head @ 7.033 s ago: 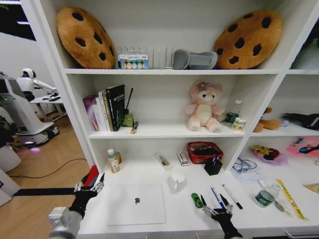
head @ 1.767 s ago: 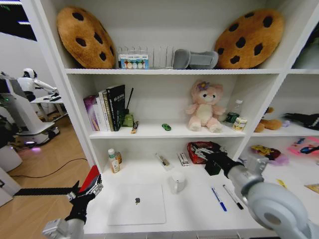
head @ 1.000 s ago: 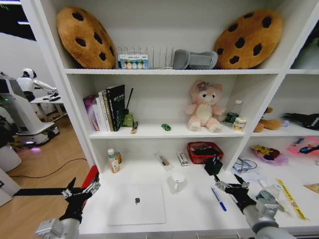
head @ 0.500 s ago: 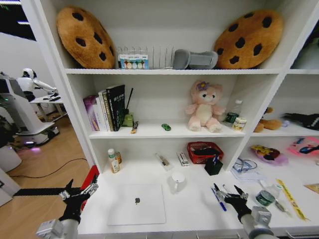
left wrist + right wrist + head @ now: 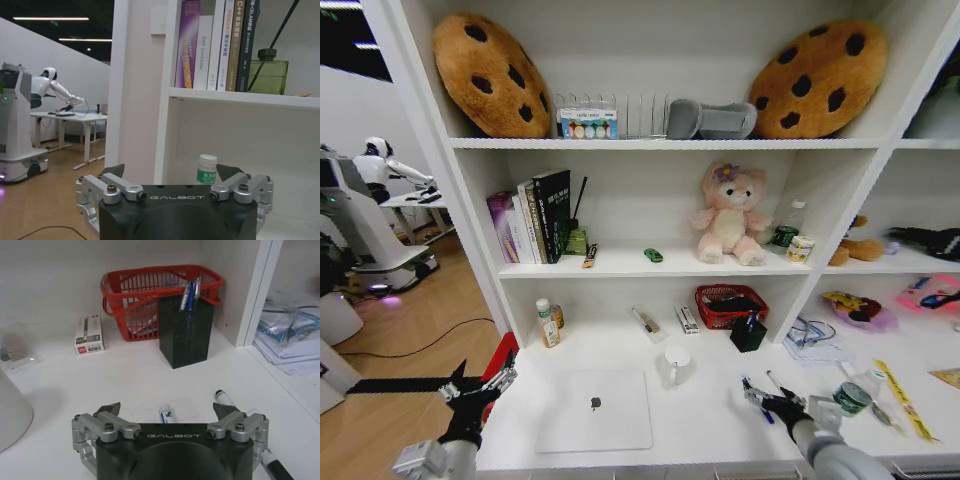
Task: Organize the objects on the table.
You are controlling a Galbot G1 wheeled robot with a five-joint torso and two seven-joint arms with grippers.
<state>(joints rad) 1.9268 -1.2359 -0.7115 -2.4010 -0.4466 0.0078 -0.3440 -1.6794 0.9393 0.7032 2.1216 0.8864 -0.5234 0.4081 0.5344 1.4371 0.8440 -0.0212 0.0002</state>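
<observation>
The silver laptop (image 5: 594,408) is seen lying closed on the white desk top (image 5: 690,420), apparently not yet dealt with. The right gripper (image 5: 169,411) is held low over the blue pen (image 5: 166,414), jaws spread wide, with the black pen (image 5: 224,398) just beside it; both pens are judged still to be put away, probably into the black mesh pen holder (image 5: 186,331). The left gripper (image 5: 173,172) is parked wide open off the desk's left end. The green toy car (image 5: 654,255) already rests on the middle shelf.
</observation>
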